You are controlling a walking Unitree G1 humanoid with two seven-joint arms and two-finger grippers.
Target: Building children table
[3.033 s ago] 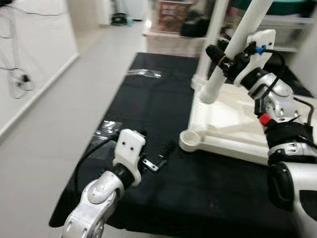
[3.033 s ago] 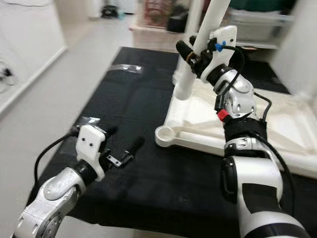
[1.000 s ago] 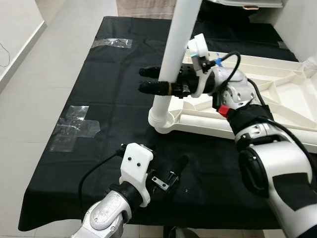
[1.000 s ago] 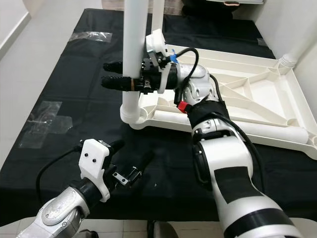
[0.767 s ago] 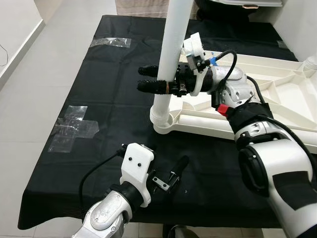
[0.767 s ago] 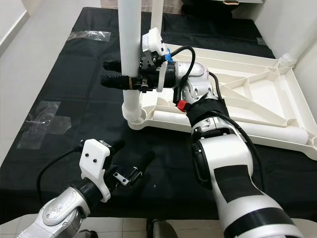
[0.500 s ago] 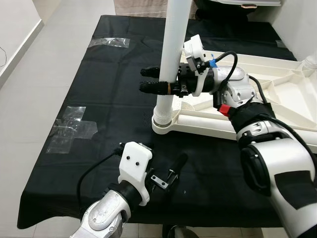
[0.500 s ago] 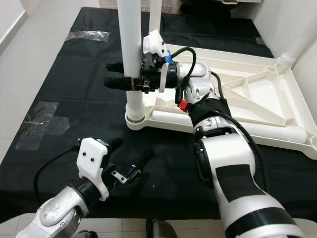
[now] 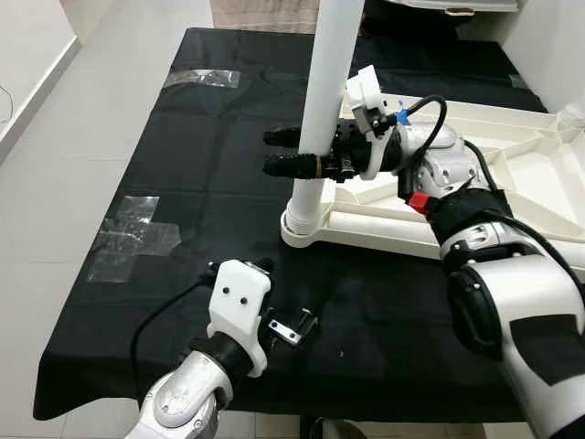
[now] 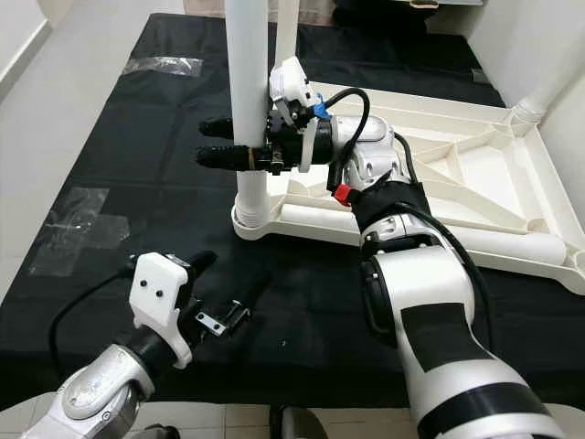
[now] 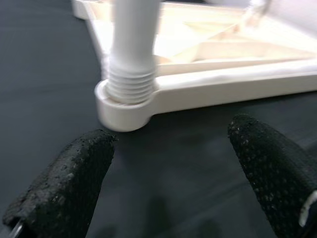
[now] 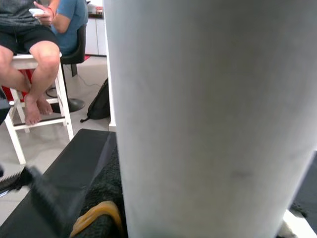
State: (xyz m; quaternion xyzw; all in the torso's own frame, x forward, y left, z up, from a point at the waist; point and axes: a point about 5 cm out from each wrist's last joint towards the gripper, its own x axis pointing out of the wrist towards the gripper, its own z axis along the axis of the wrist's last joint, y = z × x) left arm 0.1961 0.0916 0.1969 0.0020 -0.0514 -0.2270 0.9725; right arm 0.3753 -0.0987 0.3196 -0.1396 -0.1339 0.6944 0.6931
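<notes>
In the upper middle of the left eye view the right gripper is clamped across a white table leg, fingers level and pointing toward the picture's left, while the leg's long axis stands nearly upright with its threaded foot in the corner socket of the upturned white tabletop on the black cloth; so any screwing-in probably has to turn about that upright axis. At lower left the left gripper hovers low with its fingers apart and empty, the socket lying straight ahead of it; the right arm is clearly nearer
</notes>
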